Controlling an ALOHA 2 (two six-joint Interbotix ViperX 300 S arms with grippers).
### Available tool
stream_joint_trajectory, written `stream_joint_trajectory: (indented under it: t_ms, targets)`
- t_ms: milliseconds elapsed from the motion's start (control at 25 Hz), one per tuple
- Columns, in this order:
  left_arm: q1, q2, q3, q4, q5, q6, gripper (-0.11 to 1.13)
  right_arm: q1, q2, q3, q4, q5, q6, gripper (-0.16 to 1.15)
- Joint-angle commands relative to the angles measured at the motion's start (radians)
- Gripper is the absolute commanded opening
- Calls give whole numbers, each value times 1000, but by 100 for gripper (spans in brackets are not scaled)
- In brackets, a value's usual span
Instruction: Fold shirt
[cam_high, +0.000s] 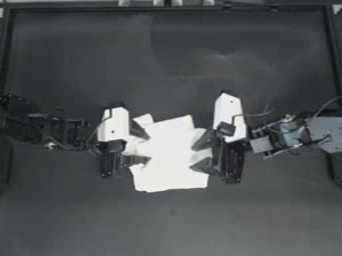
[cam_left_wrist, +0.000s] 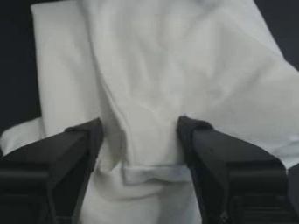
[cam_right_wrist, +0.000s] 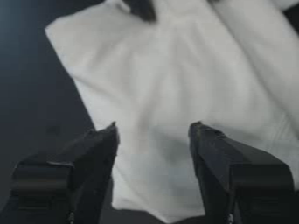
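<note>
From the left side of the dark worktop (cam_high: 80, 210), the left pincer (cam_high: 139, 146) sits at the left edge of the soft, wrinkled plain white cotton shirt (cam_high: 170, 160), its jaws spread wide with a raised fold of cloth between them. The shirt lies bunched into a compact, roughly square heap near the worktop's middle. At its right edge the right pincer (cam_high: 200, 154) is likewise wide apart over the cloth.
</note>
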Motion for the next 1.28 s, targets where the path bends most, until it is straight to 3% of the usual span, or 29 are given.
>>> stream_joint_trajectory:
  t_ms: [40,560,1080,1280]
  targets:
    - [5,0,-3,-5,-12,-3,88,3,23,-6,17,-41,-3,85]
    - [6,9,-9,-6,-3,-3,88,11,91,-26,17,-71,-8,85]
    - [-5,-183,-78,17,138,14,88,-21,-57,-41,-35,5,-18,85]
    - [-57,-207,-84,14,140,9,88,-52,-91,-46,-81,49,-20,85]
